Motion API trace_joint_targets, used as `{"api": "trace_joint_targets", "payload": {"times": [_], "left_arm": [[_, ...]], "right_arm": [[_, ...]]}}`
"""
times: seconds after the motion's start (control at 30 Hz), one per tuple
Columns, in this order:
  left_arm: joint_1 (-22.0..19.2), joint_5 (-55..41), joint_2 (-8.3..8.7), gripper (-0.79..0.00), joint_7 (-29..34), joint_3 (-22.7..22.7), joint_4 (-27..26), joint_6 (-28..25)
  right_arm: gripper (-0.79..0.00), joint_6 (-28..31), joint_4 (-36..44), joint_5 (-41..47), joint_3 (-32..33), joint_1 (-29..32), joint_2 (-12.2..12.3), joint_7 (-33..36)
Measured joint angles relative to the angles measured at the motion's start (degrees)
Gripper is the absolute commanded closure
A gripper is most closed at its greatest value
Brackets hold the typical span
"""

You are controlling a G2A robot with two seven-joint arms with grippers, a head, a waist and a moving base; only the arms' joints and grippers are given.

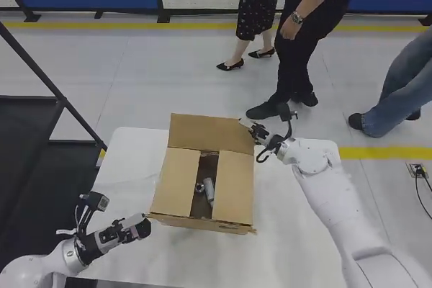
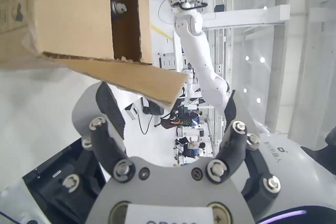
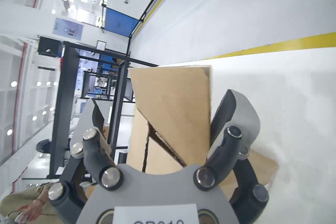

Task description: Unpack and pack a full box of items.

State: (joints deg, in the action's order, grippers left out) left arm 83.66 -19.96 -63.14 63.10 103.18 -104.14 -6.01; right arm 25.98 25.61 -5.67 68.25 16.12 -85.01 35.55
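Top view: box [image 1: 174, 180] on the surface [image 1: 288, 223], long axis left to right; left end effector [image 1: 138, 228] off its near-left corner, right end effector [image 1: 255, 132] at the far-right.
Left wrist view: jaws apart, front flap [image 2: 131, 75] just ahead.
Right wrist view: jaws apart astride back flap [image 3: 178, 104].

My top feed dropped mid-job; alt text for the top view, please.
An open brown cardboard box sits on the white table, a silvery cylindrical item inside. The right gripper is open at its far flap; the left gripper is open just off its near corner.
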Motion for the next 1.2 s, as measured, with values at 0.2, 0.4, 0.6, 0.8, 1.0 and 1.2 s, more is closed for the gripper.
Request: {"api": "trace_joint_targets", "payload": {"times": [0.2,0.4,0.6,0.8,1.0,1.2], "left_arm": [[-0.3,3.6,-0.07,-0.785,-8.1,-2.2,-2.3,1.2],[-0.9,11.7,-0.17,-0.785,-16.8,-5.5,-4.5,2.3],[-2.5,18.4,-0.36,-0.785,-23.0,-9.7,-4.6,3.3],[-4.1,20.5,-0.47,-0.785,-25.0,-12.6,-3.8,3.9],[-5.5,21.8,-0.47,-0.785,-25.6,-14.4,-2.9,4.3],[-7.4,24.0,-0.58,-0.785,-27.0,-16.7,-1.9,5.1]], "right_arm": [[-0.785,8.4,-0.5,4.9,2.1,-0.5,1.0,8.9],[-0.785,9.5,4.7,6.2,3.3,0.5,2.4,16.1],[-0.785,0.6,17.3,2.6,3.1,3.8,3.9,21.6],[-0.785,-11.0,34.3,0.1,4.3,11.1,5.8,29.0],[-0.785,-25.5,44.2,0.5,4.8,16.6,6.8,31.1],[-0.785,-30.8,43.8,3.1,4.0,17.9,6.8,29.7]]}}
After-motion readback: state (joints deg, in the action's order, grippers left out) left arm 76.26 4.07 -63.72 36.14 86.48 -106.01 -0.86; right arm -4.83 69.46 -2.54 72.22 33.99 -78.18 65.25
